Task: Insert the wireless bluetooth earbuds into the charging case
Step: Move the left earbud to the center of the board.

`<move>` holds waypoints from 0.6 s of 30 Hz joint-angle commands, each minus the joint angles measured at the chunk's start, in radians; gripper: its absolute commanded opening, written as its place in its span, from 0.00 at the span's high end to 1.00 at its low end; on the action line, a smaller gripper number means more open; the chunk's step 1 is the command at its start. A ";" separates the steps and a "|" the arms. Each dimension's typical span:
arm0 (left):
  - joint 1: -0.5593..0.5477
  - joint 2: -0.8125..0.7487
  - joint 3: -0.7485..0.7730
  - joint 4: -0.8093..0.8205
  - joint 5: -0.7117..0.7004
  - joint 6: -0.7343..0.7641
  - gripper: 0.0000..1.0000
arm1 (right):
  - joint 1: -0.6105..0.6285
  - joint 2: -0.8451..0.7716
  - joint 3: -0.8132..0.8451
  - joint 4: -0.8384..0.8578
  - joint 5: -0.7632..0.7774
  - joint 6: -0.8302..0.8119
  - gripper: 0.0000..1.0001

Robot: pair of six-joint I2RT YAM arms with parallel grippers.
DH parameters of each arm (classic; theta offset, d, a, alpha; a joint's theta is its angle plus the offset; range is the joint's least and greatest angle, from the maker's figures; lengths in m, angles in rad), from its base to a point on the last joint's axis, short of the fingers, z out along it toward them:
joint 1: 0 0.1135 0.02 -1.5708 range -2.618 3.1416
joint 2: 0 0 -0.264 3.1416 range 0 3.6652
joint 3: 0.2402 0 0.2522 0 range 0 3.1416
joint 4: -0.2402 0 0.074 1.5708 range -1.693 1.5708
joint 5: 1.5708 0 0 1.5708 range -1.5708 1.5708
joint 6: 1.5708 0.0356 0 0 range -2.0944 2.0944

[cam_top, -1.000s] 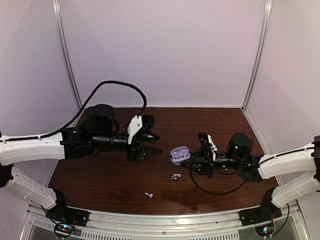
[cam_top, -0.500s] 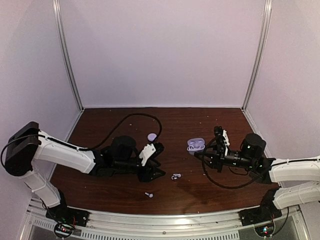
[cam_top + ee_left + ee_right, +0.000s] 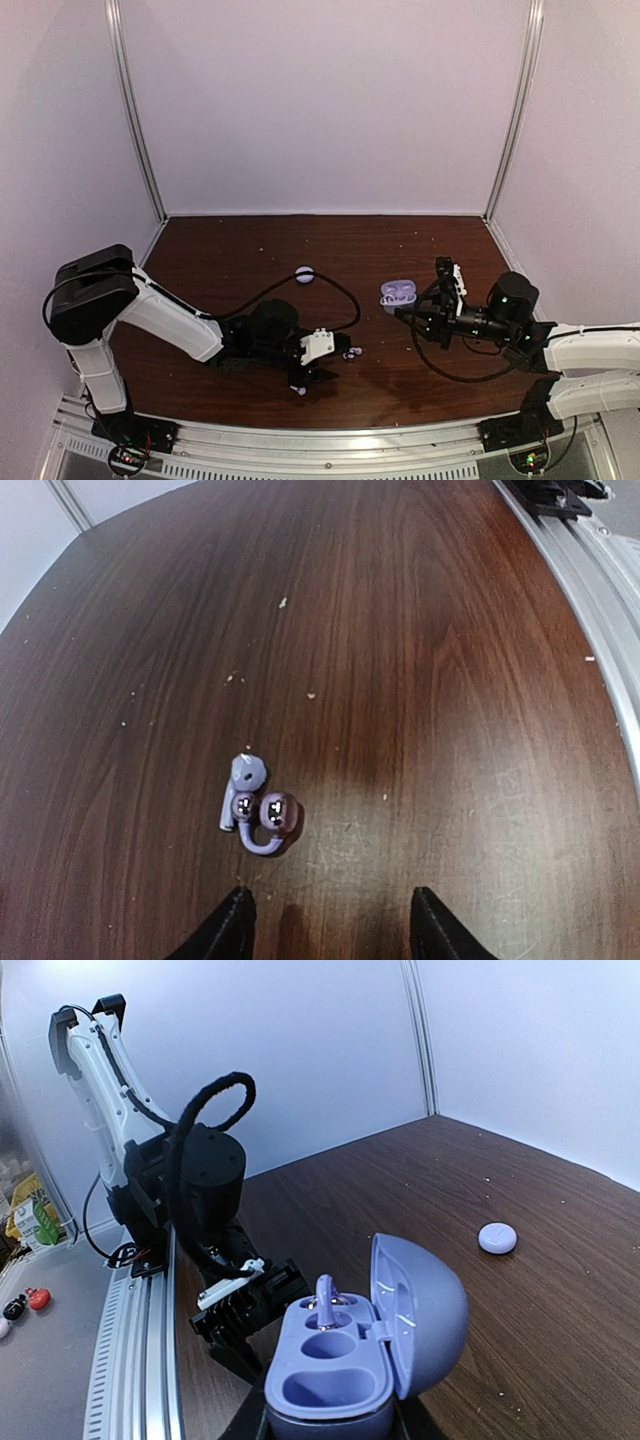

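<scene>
The lilac charging case stands open with its lid tipped up to the right, and my right gripper is shut on its base. One earbud sits in the far slot and the near slot is empty. In the top view the case is at right of centre, with the right gripper to the right of it. My left gripper is open, low over the table. A loose lilac earbud lies ahead and left of its fingertips, touching a hooked piece. Another earbud lies near the front edge.
A small round white disc lies on the brown table behind the left arm. The left arm's black cable loops over the table. A metal rail runs along the near edge. White walls close in the back and sides.
My left arm has dropped from a raised pose to the table and moved towards the near edge, by the loose earbuds. The right gripper has carried the case a little right and back.
</scene>
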 commanded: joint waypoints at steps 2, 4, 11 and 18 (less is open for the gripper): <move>0.004 0.054 0.053 0.084 -0.014 0.128 0.47 | -0.005 -0.016 -0.004 0.023 0.014 -0.005 1.00; 0.004 0.071 0.065 0.093 -0.024 0.142 0.48 | -0.005 -0.012 -0.004 0.026 0.014 -0.004 1.00; 0.036 0.134 0.115 0.113 0.012 0.109 0.48 | -0.005 -0.023 -0.006 0.019 0.014 -0.005 1.00; 0.064 0.187 0.176 0.037 0.107 0.083 0.52 | -0.005 -0.038 -0.006 0.007 0.023 -0.010 1.00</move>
